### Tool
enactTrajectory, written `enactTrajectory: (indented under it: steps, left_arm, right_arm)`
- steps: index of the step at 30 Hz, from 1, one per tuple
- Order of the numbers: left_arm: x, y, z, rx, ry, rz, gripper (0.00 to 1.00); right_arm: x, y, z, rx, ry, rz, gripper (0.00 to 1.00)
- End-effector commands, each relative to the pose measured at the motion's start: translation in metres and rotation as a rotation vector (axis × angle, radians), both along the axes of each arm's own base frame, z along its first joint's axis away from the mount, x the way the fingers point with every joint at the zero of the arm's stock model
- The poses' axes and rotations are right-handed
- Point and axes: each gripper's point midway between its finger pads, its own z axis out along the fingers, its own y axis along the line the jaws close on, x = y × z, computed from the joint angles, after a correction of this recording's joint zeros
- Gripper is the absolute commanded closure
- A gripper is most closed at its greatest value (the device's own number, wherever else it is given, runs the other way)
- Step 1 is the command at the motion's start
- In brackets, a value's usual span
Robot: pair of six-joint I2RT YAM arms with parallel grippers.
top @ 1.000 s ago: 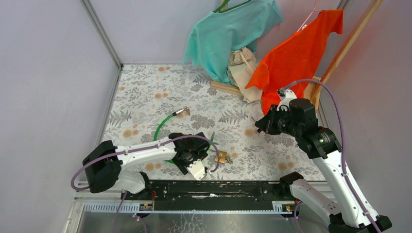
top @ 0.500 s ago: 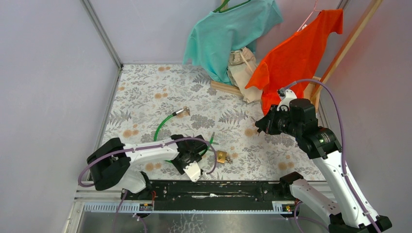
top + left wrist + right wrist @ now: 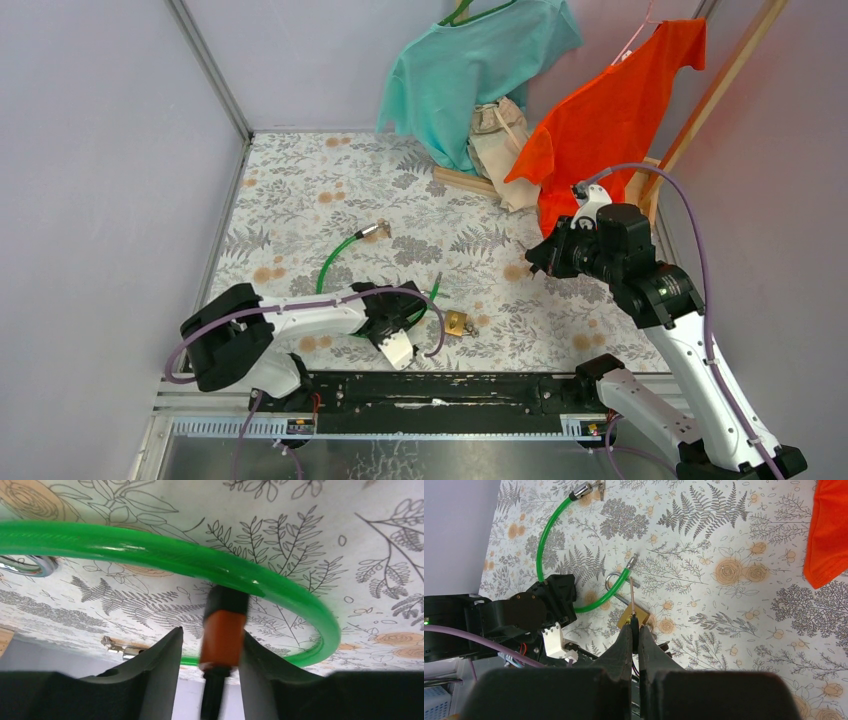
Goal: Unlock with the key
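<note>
The floral surface (image 3: 300, 190) carries the lock set near its front edge. The left gripper (image 3: 424, 312) lies low over it. Its fingers (image 3: 160, 670) are parted, narrower than a second ago, with an orange-and-black piece (image 3: 223, 630) between them that is clear of one finger. It has also edged slightly back from the padlock. The right gripper (image 3: 535, 258) hangs high over the right side, unmoved, pressed together on the key.

The green cable (image 3: 330, 262) curves from mid-surface toward the front and crosses the shackle. The padlock (image 3: 457, 322) lies flat just right of the left gripper. It is a brass block with a silver shackle pointing away from the front edge.

The key (image 3: 632, 602) is a thin, pale metal blade. Its long axis runs in line with the right gripper's fingers, and its tip points away from the wrist, down toward the padlock.
</note>
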Motion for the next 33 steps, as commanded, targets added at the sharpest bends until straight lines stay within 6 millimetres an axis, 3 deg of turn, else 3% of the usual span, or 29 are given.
enactTrajectory:
  steps: [1,5,9,12,15,19,22,25,29,31,33]
  left_arm:
    - [0.009,-0.004,0.001,0.002,-0.054,0.021,0.55]
    - [0.001,-0.006,0.002,-0.003,-0.042,0.034,0.65]
    - [-0.006,-0.011,0.003,-0.029,-0.029,0.076,1.00]
    - [-0.008,-0.019,0.009,-0.072,0.003,0.165,1.00]
    - [-0.001,-0.043,0.035,-0.221,0.057,0.322,1.00]
    - [0.025,-0.072,0.091,-0.486,0.142,0.558,1.00]
    - [0.051,-0.084,0.154,-0.767,0.257,0.729,1.00]
    - [0.063,-0.093,0.221,-1.015,0.384,0.846,1.00]
    - [0.021,-0.116,0.311,-1.209,0.758,0.817,1.00]
    - [-0.003,-0.117,0.336,-1.250,0.881,0.761,1.00]
    - [-0.020,-0.114,0.340,-1.256,0.960,0.737,1.00]
  right_arm:
    - [0.002,-0.002,0.013,0.011,-0.048,-0.011,1.00]
    - [0.002,-0.001,0.011,0.012,-0.046,-0.009,1.00]
    - [0.003,-0.001,0.011,0.010,-0.045,-0.006,1.00]
    - [0.003,-0.001,0.012,0.007,-0.049,-0.006,1.00]
    - [0.005,-0.003,0.014,0.001,-0.058,-0.011,1.00]
    - [0.009,-0.001,0.017,0.000,-0.063,-0.010,1.00]
    - [0.013,0.005,0.022,0.024,-0.076,0.010,1.00]
    - [0.017,0.017,0.028,0.056,-0.092,0.064,1.00]
    - [0.016,0.054,0.044,0.175,-0.089,0.254,1.00]
    - [0.016,0.068,0.052,0.207,-0.102,0.332,1.00]
    - [0.013,0.080,0.060,0.199,-0.138,0.396,1.00]
